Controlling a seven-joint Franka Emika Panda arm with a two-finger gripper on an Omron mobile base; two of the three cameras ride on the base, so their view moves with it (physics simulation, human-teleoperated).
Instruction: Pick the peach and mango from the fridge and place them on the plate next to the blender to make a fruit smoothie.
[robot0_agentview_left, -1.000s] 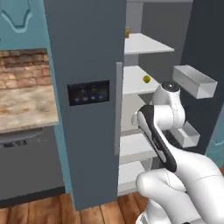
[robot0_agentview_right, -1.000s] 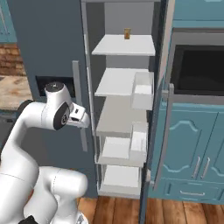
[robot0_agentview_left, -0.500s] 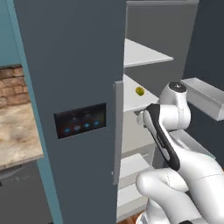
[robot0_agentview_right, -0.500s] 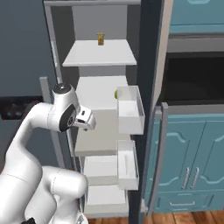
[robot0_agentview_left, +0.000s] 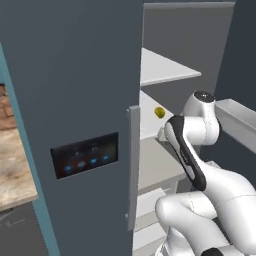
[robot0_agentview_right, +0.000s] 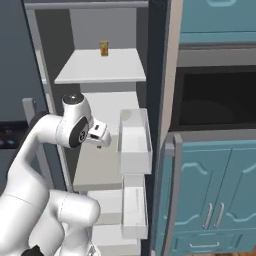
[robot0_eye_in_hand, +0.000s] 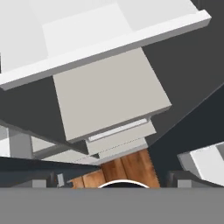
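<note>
Closer now: fridge (robot0_agentview_left: 90, 75), flat white shelves (robot0_agentview_right: 102, 67)

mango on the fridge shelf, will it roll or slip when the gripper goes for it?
Probably rolls: the mango looks small and rounded on a flat white shelf with no lip showing. Its smooth curve could squirt from two narrow fingers. Looks light, so a nudge likely shifts it.

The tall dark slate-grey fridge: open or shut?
Open. The tall dark slate-grey fridge shows its white shelves and door bins, with a small yellow-green fruit on one shelf.
</note>
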